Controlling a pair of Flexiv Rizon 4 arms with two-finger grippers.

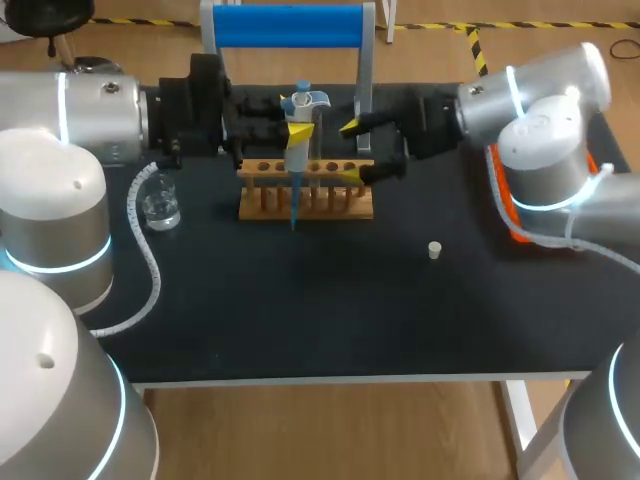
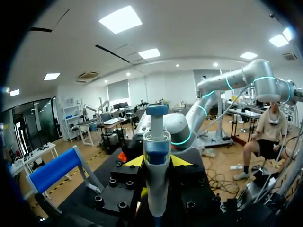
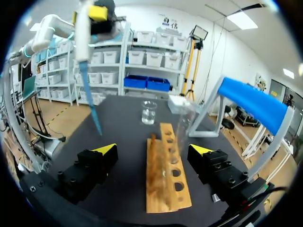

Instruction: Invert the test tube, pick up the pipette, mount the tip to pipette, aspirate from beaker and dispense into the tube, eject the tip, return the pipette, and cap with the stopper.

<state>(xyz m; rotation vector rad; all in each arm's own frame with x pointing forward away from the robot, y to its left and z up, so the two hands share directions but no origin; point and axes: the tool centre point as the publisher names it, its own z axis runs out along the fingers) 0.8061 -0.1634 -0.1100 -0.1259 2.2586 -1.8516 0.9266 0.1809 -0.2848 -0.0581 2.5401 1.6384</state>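
Okay, left hand (image 1: pixel 298 132): clamped on our pipette (image 1: pixel 297 115), blue tip (image 1: pixel 294 203) mounted, hanging beside the wooden rack (image 1: pixel 305 207).
right hand (image 3: pixel 154 150): spread wide astride the rack, gripping nothing.
test tube (image 3: pixel 182 125): upright in the rack, unsteadied.
risk: we reckon the tip misses that narrow mouth or nudges the tube, dribbling onto the desk (image 1: pixel 300 320).

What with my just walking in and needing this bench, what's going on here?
The left claw is shut on the pipette, which has a blue tip mounted and hangs upright by the wooden rack. The right claw is open, one finger on each side of the rack, where a clear test tube stands. The beaker sits off to the left. The stopper lies loose on the table, so the tube is not yet capped.
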